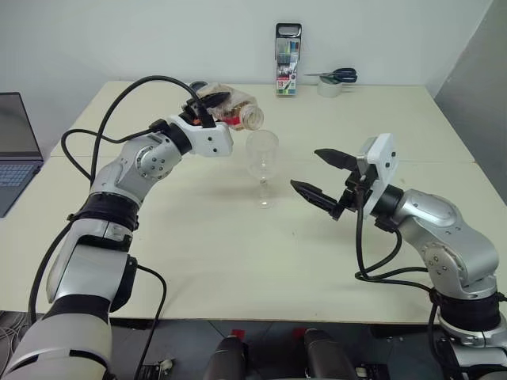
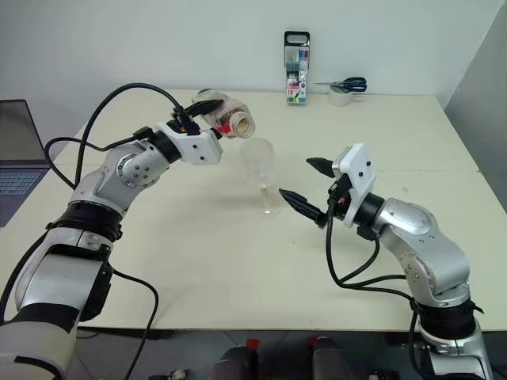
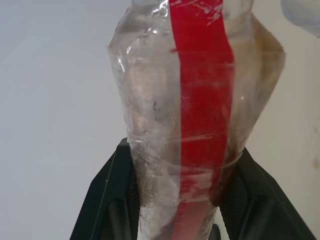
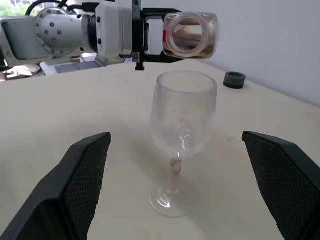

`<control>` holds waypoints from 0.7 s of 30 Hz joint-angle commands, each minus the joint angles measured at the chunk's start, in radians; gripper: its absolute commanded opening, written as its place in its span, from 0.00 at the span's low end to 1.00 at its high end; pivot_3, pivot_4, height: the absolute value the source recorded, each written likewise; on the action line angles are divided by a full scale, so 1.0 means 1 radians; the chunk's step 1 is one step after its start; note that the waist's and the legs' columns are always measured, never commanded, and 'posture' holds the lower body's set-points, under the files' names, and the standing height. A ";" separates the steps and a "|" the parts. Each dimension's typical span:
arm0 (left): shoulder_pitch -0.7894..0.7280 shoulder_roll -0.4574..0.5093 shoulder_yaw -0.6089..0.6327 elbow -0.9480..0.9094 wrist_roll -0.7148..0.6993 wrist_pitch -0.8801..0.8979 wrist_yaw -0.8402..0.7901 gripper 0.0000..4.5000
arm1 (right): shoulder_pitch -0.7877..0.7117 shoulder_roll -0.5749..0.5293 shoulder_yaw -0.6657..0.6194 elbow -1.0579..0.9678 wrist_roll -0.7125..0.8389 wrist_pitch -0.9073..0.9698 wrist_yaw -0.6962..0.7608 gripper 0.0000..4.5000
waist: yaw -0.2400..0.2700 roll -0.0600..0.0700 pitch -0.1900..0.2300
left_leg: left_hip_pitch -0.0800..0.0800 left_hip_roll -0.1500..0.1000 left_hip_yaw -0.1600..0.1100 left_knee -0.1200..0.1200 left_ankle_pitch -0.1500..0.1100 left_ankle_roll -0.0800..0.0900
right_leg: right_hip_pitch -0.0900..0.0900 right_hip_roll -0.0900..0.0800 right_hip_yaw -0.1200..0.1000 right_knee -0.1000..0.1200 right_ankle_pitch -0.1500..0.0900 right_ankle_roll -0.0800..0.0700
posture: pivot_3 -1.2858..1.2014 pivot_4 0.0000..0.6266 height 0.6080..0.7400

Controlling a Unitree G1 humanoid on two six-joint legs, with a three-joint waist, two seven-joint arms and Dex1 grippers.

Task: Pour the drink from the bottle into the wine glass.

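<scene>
My left gripper [image 1: 208, 101] is shut on the base of the clear bottle [image 1: 234, 112] with the red label strip [image 3: 202, 100]. The bottle lies tipped almost level, uncapped, with its open mouth [image 4: 189, 34] just above and behind the rim of the wine glass [image 1: 262, 161]. A brownish tint of drink [image 3: 260, 75] shows along the bottle's wall; I see no stream falling. The glass stands upright on the table, and its bowl [image 4: 184, 117] looks empty. My right gripper [image 1: 306, 169] hovers open just right of the glass, fingers [image 4: 87, 182] spread wide and pointing toward it without touching.
A pen pack [image 1: 287, 59], scissors [image 1: 339, 76] and a tape roll [image 1: 329, 88] stand at the table's far edge. A laptop [image 1: 16, 150] sits on the left. A small dark round thing [image 4: 234, 79] lies on the table beyond the glass.
</scene>
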 commanded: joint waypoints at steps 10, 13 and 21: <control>-0.106 0.047 -0.049 0.080 0.096 -0.062 0.134 0.37 | -0.014 -0.023 -0.016 0.013 0.008 -0.027 0.021 1.00 | -0.001 0.000 0.000 | 0.000 0.000 0.000 0.000 0.000 0.000 | 0.000 0.000 0.000 0.000 0.000 0.000 | 0.52 0.24 1.00; -0.125 0.050 -0.064 0.100 0.118 -0.073 0.163 0.37 | -0.008 -0.008 -0.005 0.006 0.003 -0.033 0.009 1.00 | -0.001 0.000 0.000 | 0.000 0.000 0.000 0.000 0.000 0.000 | 0.000 0.000 0.000 0.000 0.000 0.000 | 0.52 0.24 1.00; -0.166 0.052 -0.105 0.164 0.165 -0.098 0.232 0.37 | 0.003 0.009 0.016 0.002 0.000 -0.041 0.013 1.00 | -0.001 0.000 0.000 | 0.000 0.000 0.000 0.000 0.000 0.000 | 0.000 0.000 0.000 0.000 0.000 0.000 | 0.52 0.24 1.00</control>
